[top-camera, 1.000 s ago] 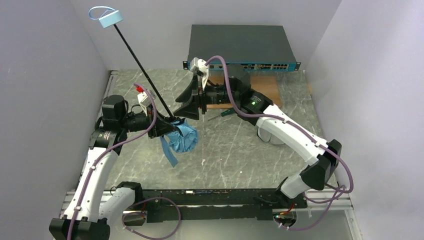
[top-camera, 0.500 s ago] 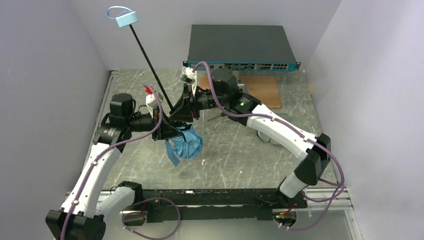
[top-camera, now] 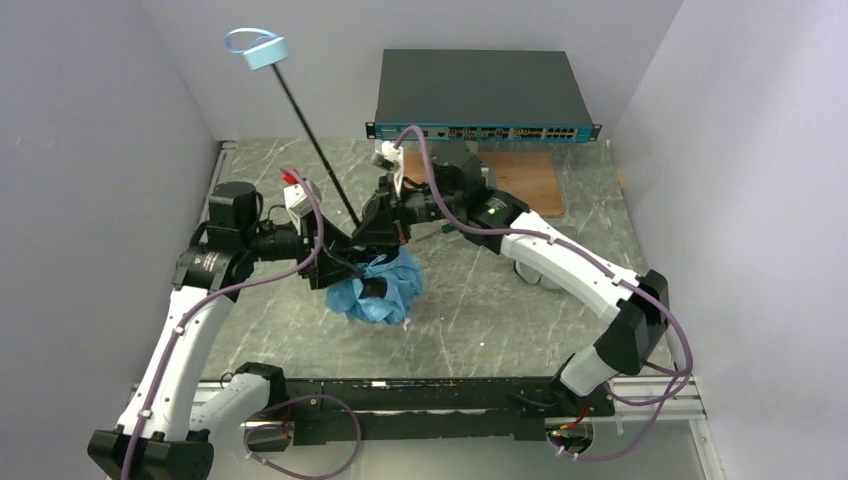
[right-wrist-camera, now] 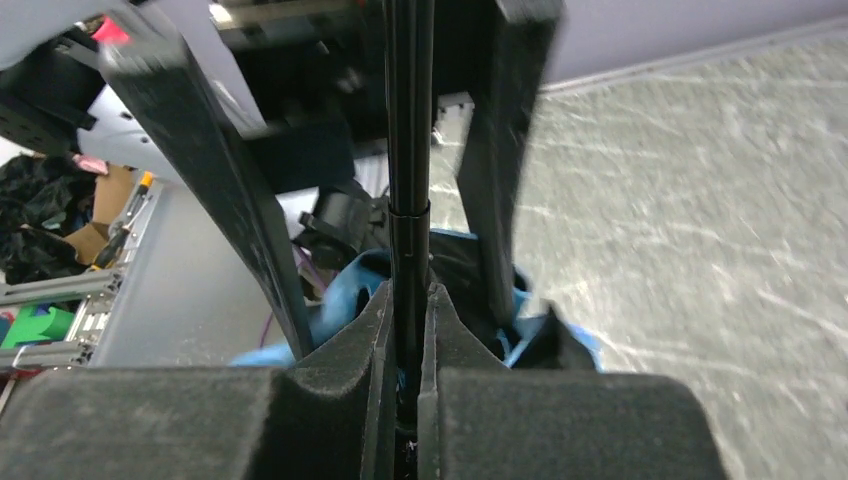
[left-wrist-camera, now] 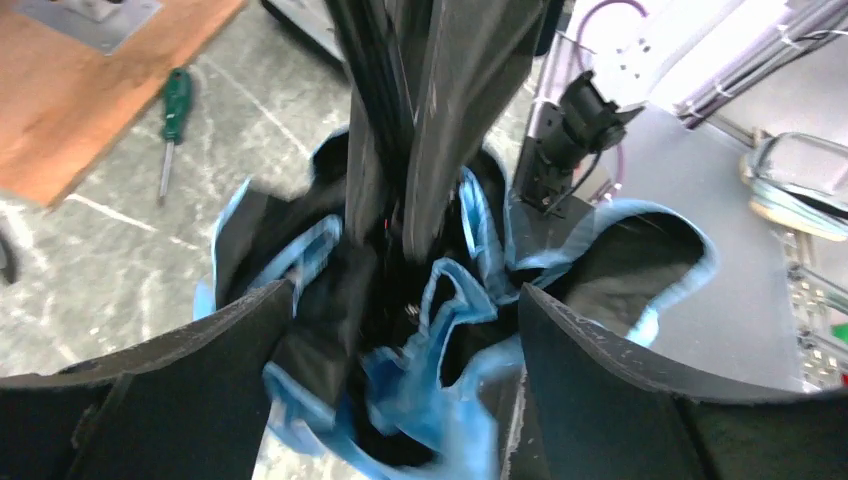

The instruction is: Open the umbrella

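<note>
The left gripper [top-camera: 348, 270] had its jaws spread wide around the crumpled blue canopy of the umbrella [top-camera: 388, 292], near the middle of the marble table [top-camera: 480, 310]. The right gripper [top-camera: 380, 226] was clamped tight on the thin black shaft [top-camera: 318, 145], which slanted up-left to the pale-blue handle [top-camera: 266, 53].

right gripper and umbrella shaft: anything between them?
Nothing. In the right wrist view the right gripper is shut directly on the umbrella shaft. The blue canopy bunches beyond the fingertips, not between.
</note>
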Motion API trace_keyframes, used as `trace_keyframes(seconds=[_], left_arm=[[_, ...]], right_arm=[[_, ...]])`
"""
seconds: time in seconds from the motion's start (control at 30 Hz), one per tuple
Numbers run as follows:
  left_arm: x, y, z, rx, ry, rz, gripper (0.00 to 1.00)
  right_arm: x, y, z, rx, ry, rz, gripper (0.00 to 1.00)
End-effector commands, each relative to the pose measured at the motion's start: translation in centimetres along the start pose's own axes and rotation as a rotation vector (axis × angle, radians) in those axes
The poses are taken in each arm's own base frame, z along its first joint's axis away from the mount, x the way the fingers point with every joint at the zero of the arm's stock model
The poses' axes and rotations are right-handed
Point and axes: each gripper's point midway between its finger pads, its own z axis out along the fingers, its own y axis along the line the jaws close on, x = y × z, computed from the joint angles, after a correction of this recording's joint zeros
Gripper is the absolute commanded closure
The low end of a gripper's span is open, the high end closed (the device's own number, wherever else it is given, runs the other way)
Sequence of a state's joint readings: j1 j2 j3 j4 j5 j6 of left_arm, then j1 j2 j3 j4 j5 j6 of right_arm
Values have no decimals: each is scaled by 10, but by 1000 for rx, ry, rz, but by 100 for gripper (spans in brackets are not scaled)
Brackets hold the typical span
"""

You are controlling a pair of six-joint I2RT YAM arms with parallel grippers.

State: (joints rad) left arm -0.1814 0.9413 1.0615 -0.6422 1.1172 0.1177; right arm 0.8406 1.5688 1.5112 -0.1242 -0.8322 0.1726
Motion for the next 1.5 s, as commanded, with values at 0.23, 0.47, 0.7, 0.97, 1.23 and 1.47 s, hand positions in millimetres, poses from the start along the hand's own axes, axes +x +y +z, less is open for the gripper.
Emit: trace_keyframes(seconds=[0.23,0.47,0.7,0.97,1.23,1.47], left_arm=[[-32,34,-57,-311,-180,0,0],[-25,74,-83,-585,-222,-41,0],[-3,93,-91,-695,-196,-116,0],[-15,82,-86,-587,-108,-83,0],[-57,24,-71,-334,-145,222,0],[-101,-7,-49,-185,-168,414,4]], right_arm=[[-51,-4,-100,302,-223,-204,100],[-75,2,-143,516,-388,-325,100],[-76,22,-159,529,-438,-400,100],[-71,33,-140,554,-388,-552,100],[-55,43,-127,418,-389,-546,100],[-52,51,-113,336,-382,-561,100]])
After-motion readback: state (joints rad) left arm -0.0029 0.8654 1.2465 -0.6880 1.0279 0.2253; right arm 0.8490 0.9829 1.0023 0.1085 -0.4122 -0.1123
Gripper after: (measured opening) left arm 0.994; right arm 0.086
